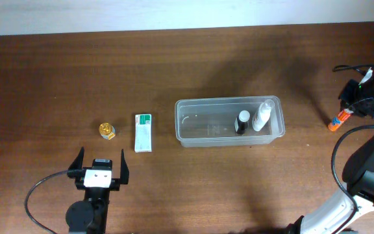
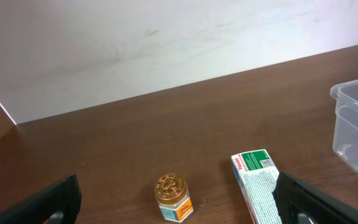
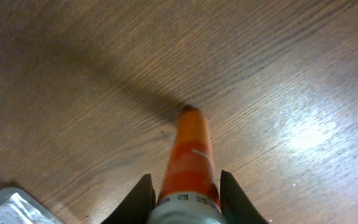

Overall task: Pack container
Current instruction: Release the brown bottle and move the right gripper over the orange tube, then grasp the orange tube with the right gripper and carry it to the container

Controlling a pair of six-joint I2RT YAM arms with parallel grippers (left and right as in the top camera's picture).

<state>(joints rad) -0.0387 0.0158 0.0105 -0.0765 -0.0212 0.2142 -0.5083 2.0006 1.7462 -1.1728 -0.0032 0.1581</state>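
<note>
Dark wooden table (image 1: 57, 78), pale wall along the far edge.
- Left claw (image 1: 100, 170): near edge, spread wide, empty.
- Small gold-lidded jar (image 1: 107, 130): upright, just ahead of that claw.
- Green-and-white box (image 1: 143, 132): lying flat, just beside the jar.
- Container (image 1: 203, 123): right of centre, well apart from both claws. Clear tub, with a white-capped dark bottle (image 1: 242, 122) and a white bottle (image 1: 261, 116) at its right end. Probably light, thin-walled, slick and a little flexible. Best hold judged a gentle pinch on the rim at a short end.
- Orange tube (image 1: 340, 119): far right, tip down at the table.
- Right claw (image 3: 188, 199): closed against the tube's sides.
</note>
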